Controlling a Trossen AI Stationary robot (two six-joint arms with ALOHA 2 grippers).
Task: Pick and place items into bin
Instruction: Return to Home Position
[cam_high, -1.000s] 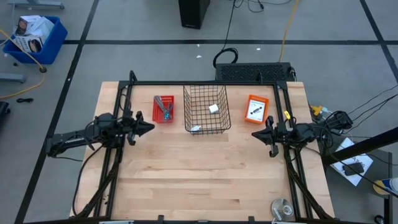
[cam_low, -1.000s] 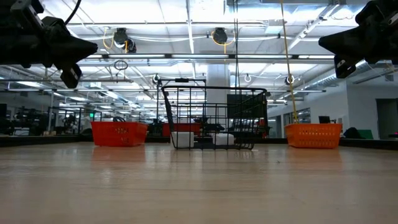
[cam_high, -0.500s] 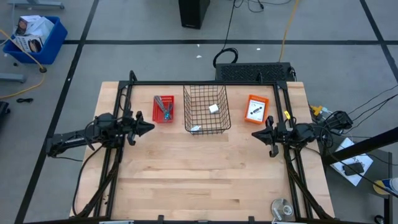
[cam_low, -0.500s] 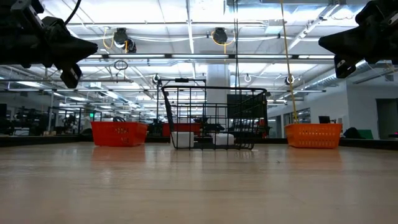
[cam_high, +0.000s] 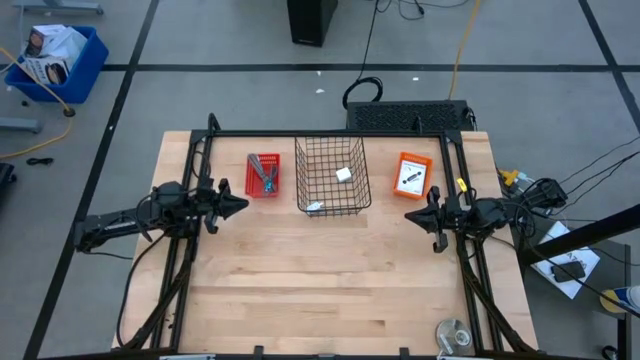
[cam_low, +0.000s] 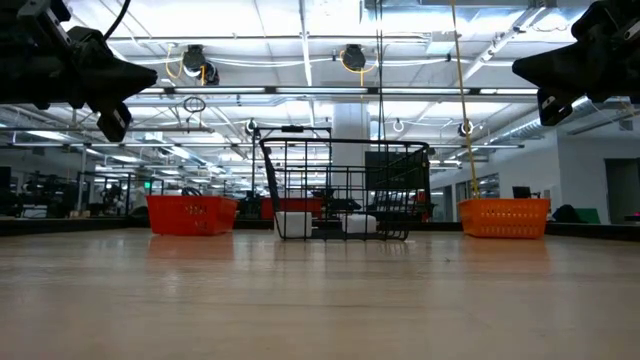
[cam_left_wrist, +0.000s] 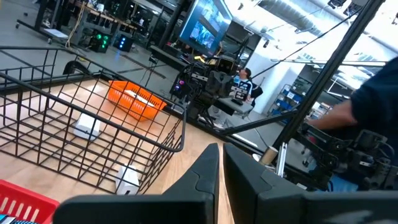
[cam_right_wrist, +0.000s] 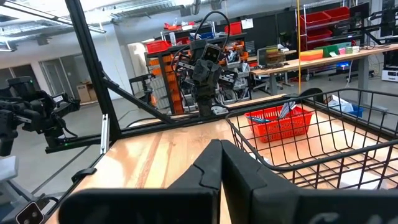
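I log the left end effector (cam_high: 240, 205) and right end effector (cam_high: 410, 217) both clenched empty, tips facing inward across the bench (cam_high: 330, 290), with the wire basket (cam_high: 297, 172) holding two white blocks (cam_high: 343, 174) between them.

Overhead and table-level views share the wire basket (cam_high: 332, 177).

We cannot read the print on the flat white packet (cam_high: 409, 180) in the small orange plastic basket (cam_high: 414, 157), right of centre in the high view; it is too small.
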